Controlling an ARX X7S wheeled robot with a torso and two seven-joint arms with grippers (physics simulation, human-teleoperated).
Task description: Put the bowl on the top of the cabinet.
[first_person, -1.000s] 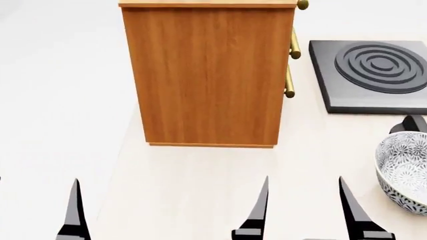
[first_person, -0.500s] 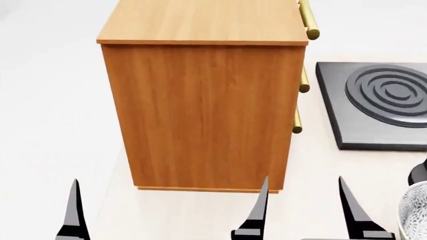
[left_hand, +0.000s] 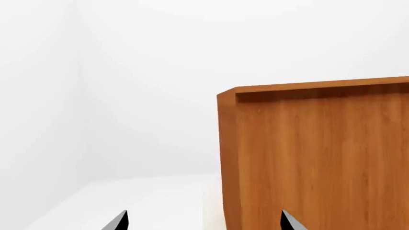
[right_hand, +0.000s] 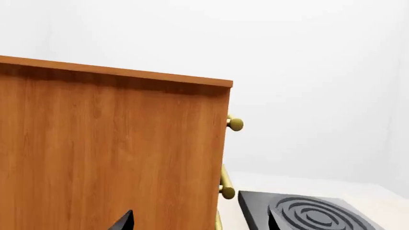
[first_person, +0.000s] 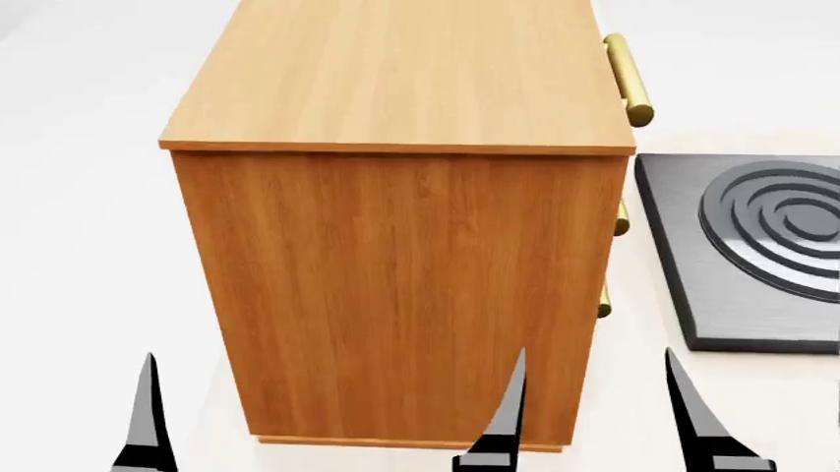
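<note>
The bowl appeared in no view, so its direction from either gripper could not be told. The cabinet (first_person: 400,246) stood directly ahead, its flat top bare. The left gripper (left_hand: 203,221) and right gripper (first_person: 597,413) both hung apart and empty. The head and right wrist views showed the black burner plate (right_hand: 313,213) beside the brass handles (right_hand: 234,124).

left gripper (first_person: 322,433): low, jaws wide apart | right gripper (first_person: 774,433): apparently spread, both fingers visible
</note>
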